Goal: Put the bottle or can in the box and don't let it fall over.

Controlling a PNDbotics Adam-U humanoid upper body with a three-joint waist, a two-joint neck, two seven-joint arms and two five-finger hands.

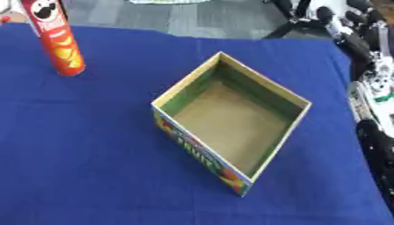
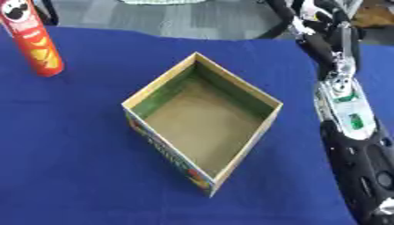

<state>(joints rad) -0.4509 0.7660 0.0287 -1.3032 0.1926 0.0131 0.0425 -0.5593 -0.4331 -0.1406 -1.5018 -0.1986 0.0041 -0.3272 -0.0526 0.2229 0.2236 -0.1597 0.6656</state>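
One red can [image 1: 55, 39] with a moustached face logo (lettering too blurred for me to read) stands upright on the blue cloth [image 1: 92, 154], far left, well apart from the open box [image 1: 231, 118]. My right-eye view shows more of the right arm [image 2: 346, 101]; the right hand is open, but I cannot tell the left hand's state.
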